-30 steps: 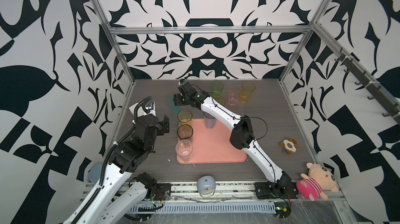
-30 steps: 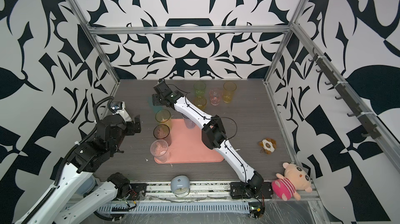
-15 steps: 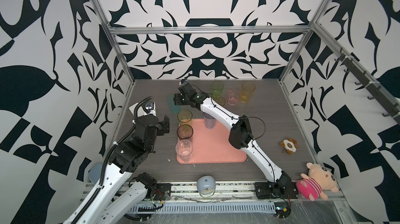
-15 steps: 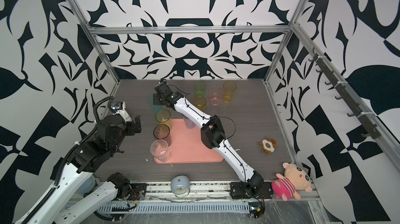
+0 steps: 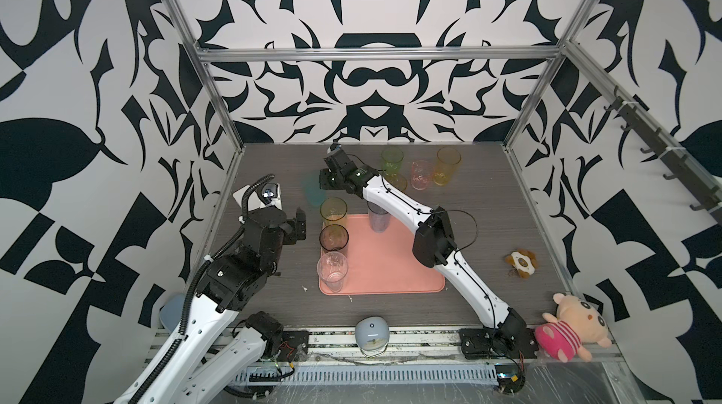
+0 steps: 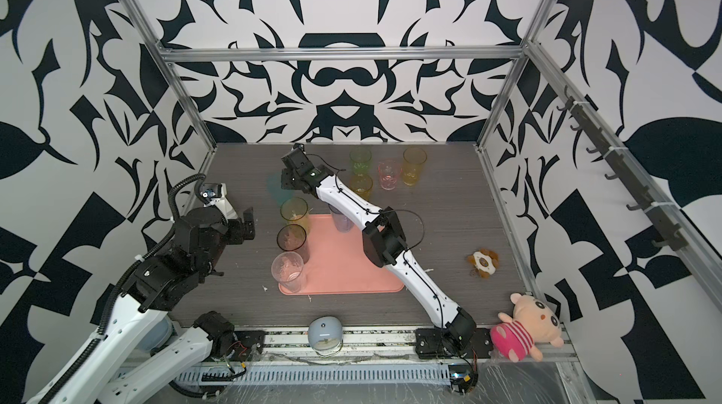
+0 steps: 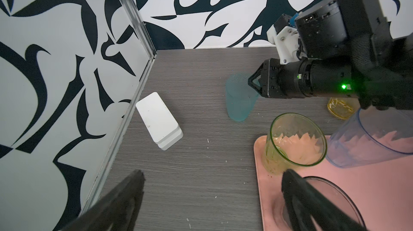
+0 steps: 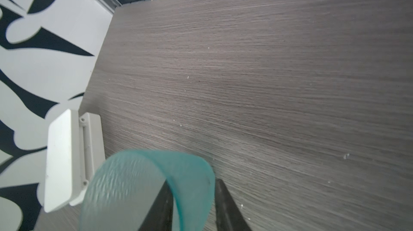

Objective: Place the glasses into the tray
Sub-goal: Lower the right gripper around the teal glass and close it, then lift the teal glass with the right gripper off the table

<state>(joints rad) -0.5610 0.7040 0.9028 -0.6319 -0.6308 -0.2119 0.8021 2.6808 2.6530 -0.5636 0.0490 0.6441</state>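
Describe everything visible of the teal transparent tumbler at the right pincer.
The teal transparent tumbler looks plastic, with a textured wall narrowing toward the base. It seems to be tilted, empty, on the grey wood-grain table, outside the salmon-pink tray, near a white lidded box. The right pincer grips its rim, one finger inside, one outside.

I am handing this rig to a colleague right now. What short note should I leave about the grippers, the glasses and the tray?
Left gripper: open, empty, beside the tray.
Right gripper: fingers straddle the wall of the tilted teal glass, outside the tray; firm grip not certain.
Done: yellow glass, smoky glass, clear glass and blue glass stand in the tray.
To do: teal glass, then green glass, pink glass, orange glass and amber glass at the back of the table.
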